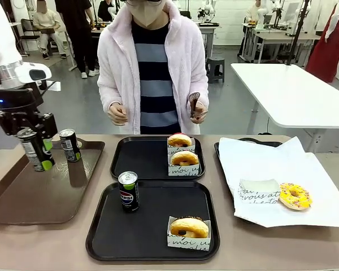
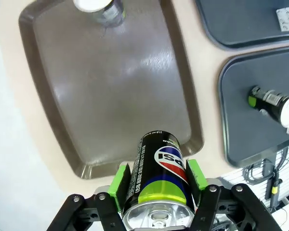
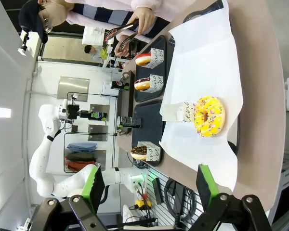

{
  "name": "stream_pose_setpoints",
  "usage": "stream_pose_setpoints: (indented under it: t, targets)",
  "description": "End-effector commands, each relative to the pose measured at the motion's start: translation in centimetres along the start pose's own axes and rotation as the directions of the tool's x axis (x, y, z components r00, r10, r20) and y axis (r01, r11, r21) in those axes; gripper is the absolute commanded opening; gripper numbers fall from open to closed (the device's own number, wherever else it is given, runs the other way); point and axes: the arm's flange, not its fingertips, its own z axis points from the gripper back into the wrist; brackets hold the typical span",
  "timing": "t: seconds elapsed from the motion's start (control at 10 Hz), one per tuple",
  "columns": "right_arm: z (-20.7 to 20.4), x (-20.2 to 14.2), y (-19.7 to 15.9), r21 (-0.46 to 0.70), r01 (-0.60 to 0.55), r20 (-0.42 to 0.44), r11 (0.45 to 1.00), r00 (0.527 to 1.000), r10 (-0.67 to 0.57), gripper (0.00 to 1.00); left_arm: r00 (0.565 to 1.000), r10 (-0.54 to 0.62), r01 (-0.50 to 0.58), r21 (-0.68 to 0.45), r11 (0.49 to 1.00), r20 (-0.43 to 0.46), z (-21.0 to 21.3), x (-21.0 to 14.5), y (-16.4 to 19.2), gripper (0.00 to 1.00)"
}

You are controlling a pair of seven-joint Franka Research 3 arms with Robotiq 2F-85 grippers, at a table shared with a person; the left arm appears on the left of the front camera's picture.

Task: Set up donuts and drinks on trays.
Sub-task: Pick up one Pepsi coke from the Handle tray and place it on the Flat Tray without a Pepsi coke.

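Observation:
My left gripper (image 1: 33, 137) (image 2: 156, 177) is shut on a black Pepsi can (image 1: 37, 155) (image 2: 160, 168), held just above the glossy brown tray. A second can (image 1: 69, 145) (image 2: 98, 7) stands on that brown tray. The near black tray (image 1: 152, 240) carries one can (image 1: 128, 191) (image 2: 274, 103) and a golden donut in a sleeve (image 1: 188, 228). On the far black tray (image 1: 135, 158) are two sleeved donuts (image 1: 179, 140) (image 1: 184, 158). My right gripper (image 3: 149, 185) is open above the table's right end. Beyond it lies a yellow sprinkled donut (image 3: 209, 116) (image 1: 295, 196).
The brown tray (image 1: 39, 195) (image 2: 111, 86) lies at the left. At the right, a tray lined with white paper (image 1: 271, 164) holds the yellow donut and an empty printed sleeve (image 1: 259, 192). A person stands at the far side holding tongs (image 1: 194, 106).

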Motion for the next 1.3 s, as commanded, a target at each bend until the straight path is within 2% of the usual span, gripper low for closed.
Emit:
stream_pose_setpoints:
  t: [0.0,0.3,0.5,1.2]
  targets:
    - [0.1,0.0,0.1,0.013,-0.007,0.005,1.0,1.0,0.007,1.0,0.997,-0.048,0.051,-0.046,0.998,0.053,0.0,2.7,-1.6,0.6]
    - [0.1,0.0,0.1,0.013,-0.007,0.005,1.0,1.0,0.007,1.0,0.996,-0.071,0.076,-0.084,0.994,0.062,0.0,4.2,-3.2,0.6]
    - [0.1,0.0,0.1,0.013,-0.007,0.005,1.0,1.0,0.007,1.0,0.993,-0.113,0.118,-0.157,0.981,0.039,0.1,5.7,-4.7,0.6]
    - [0.1,0.0,0.1,0.013,-0.007,0.005,1.0,1.0,0.007,1.0,0.99,-0.14,0.14,-0.095,0.986,-0.001,-2.6,11.1,-11.2,0.6]
